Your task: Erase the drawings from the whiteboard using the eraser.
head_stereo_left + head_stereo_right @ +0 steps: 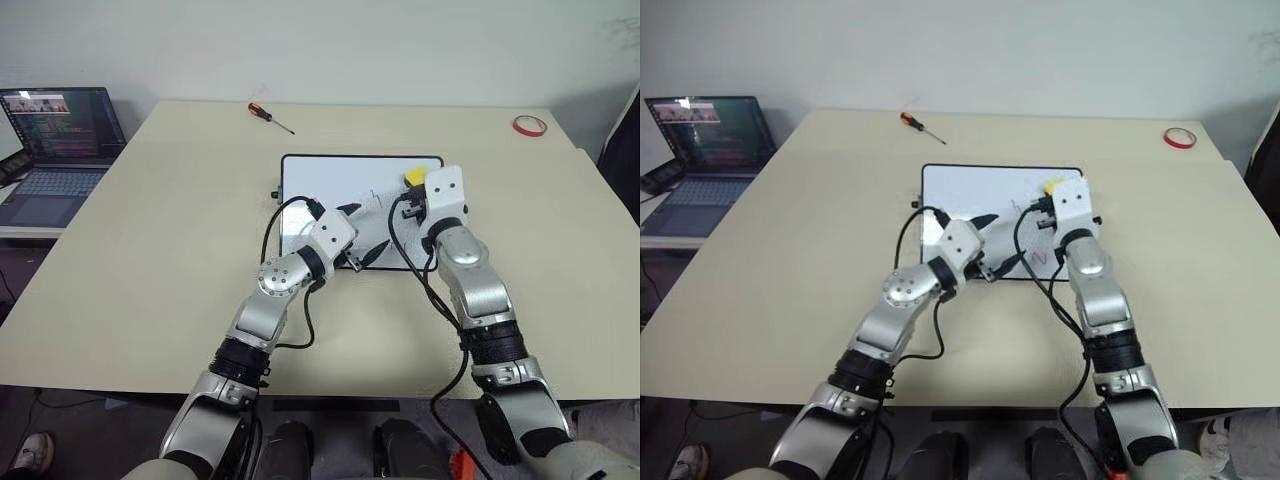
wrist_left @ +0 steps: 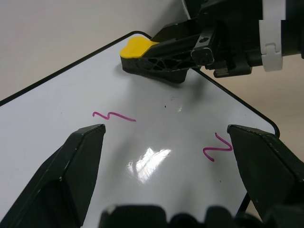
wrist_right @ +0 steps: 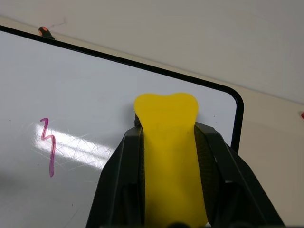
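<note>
The whiteboard (image 1: 330, 185) lies flat in the middle of the table, black-framed and glossy. My right gripper (image 3: 167, 130) is shut on the yellow eraser (image 3: 170, 161), which it holds over the board's far right corner (image 1: 414, 176). Whether the eraser touches the surface I cannot tell. Magenta drawings show on the board: one zigzag (image 2: 114, 116) near the eraser, another (image 2: 217, 147) by the right edge, and one (image 3: 47, 147) in the right wrist view. My left gripper (image 1: 365, 232) hovers open over the board's near part, holding nothing; its fingers (image 2: 85, 161) frame the two squiggles.
An open laptop (image 1: 60, 140) sits on a side surface at the far left. A red-handled screwdriver (image 1: 270, 115) lies at the table's back edge, and a red tape ring (image 1: 529, 125) at the back right corner. Beige tabletop (image 1: 150, 250) surrounds the board.
</note>
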